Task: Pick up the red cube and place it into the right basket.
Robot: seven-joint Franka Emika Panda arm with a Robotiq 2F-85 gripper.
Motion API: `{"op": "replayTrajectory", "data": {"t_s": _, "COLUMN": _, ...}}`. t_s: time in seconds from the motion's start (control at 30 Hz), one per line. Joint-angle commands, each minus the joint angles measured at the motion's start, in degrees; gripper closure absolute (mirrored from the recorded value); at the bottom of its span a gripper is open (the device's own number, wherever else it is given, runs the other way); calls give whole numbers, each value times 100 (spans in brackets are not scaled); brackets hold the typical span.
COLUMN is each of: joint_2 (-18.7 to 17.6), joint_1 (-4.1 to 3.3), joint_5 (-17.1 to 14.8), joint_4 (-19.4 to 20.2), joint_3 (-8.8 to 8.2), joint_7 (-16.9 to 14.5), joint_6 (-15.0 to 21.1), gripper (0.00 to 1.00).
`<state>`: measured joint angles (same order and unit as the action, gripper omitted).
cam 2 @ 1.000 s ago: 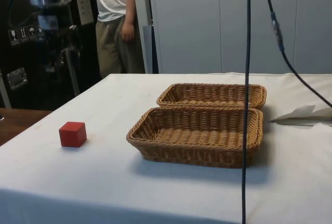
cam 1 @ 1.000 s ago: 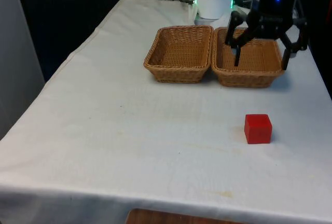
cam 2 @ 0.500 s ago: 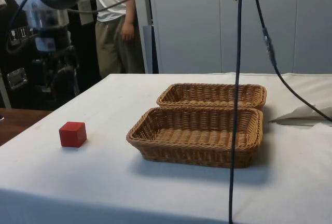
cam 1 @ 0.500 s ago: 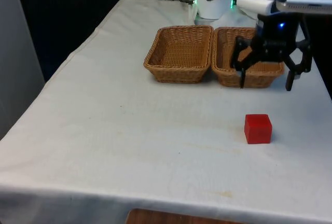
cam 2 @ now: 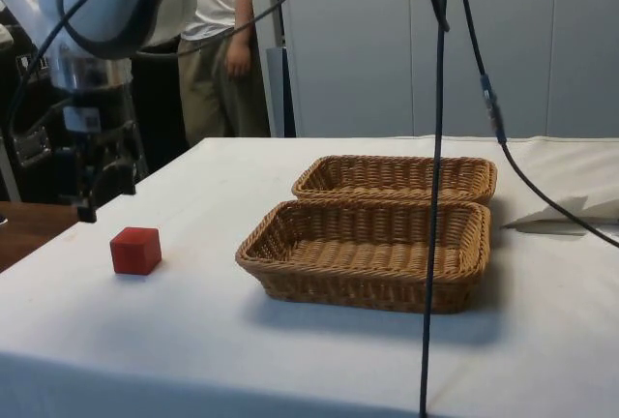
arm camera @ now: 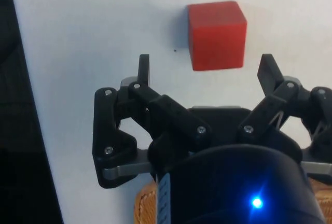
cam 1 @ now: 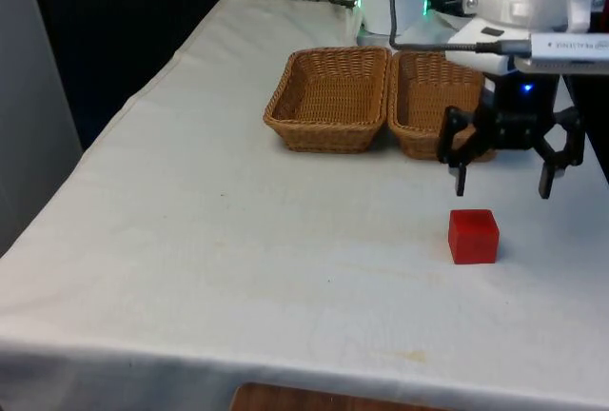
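Observation:
A red cube [cam 1: 473, 236] rests on the white cloth near the front view's right, well in front of the baskets; the same red cube [cam 2: 134, 250] lies left of the baskets in the side view. My gripper [cam 1: 504, 186] hangs open a little above the cloth, just behind the cube and slightly to its right, with nothing between its fingers. In the wrist view the gripper [arm camera: 205, 68] has its fingers spread wide, and the red cube [arm camera: 216, 35] lies just beyond the fingertips. The right basket [cam 1: 419, 141] is empty, partly hidden by the gripper.
A second empty wicker basket [cam 1: 330, 99] stands touching the right one, on its left. The table's right edge [cam 1: 592, 159] runs close to the gripper. A person [cam 2: 218, 41] stands behind the table in the side view.
The gripper has come forward from above the right basket and down towards the cube, staying open. The cube has not moved.

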<state>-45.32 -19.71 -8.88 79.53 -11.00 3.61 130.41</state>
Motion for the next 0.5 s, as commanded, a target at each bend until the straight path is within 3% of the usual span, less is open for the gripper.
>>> {"op": "replayTrajectory", "data": {"t_s": 0.0, "joint_2": -52, "joint_1": 29, "joint_5": -69, "joint_4": -11, "joint_3": 69, "joint_7": -52, "joint_6": 74, "gripper": 0}}
{"op": "replayTrajectory", "data": {"t_s": 0.07, "joint_2": -46, "joint_1": 0, "joint_5": -17, "joint_4": 6, "joint_3": 34, "joint_7": -11, "joint_6": 46, "gripper": 0}}
{"op": "replayTrajectory", "data": {"t_s": 0.1, "joint_2": -97, "joint_1": 29, "joint_5": -92, "joint_4": -11, "joint_3": 103, "joint_7": -63, "joint_6": 120, "gripper": 0}}
{"op": "replayTrajectory", "data": {"t_s": 0.3, "joint_2": -275, "joint_1": 29, "joint_5": -160, "joint_4": 0, "joint_3": 241, "joint_7": -92, "joint_6": 338, "gripper": 0}}
{"op": "replayTrajectory", "data": {"t_s": 0.33, "joint_2": -241, "joint_1": 0, "joint_5": -92, "joint_4": 6, "joint_3": 172, "joint_7": -40, "joint_6": 264, "gripper": 0}}
{"op": "replayTrajectory", "data": {"t_s": 0.47, "joint_2": -390, "joint_1": 40, "joint_5": -166, "joint_4": -6, "joint_3": 315, "joint_7": -132, "joint_6": 441, "gripper": 0}}
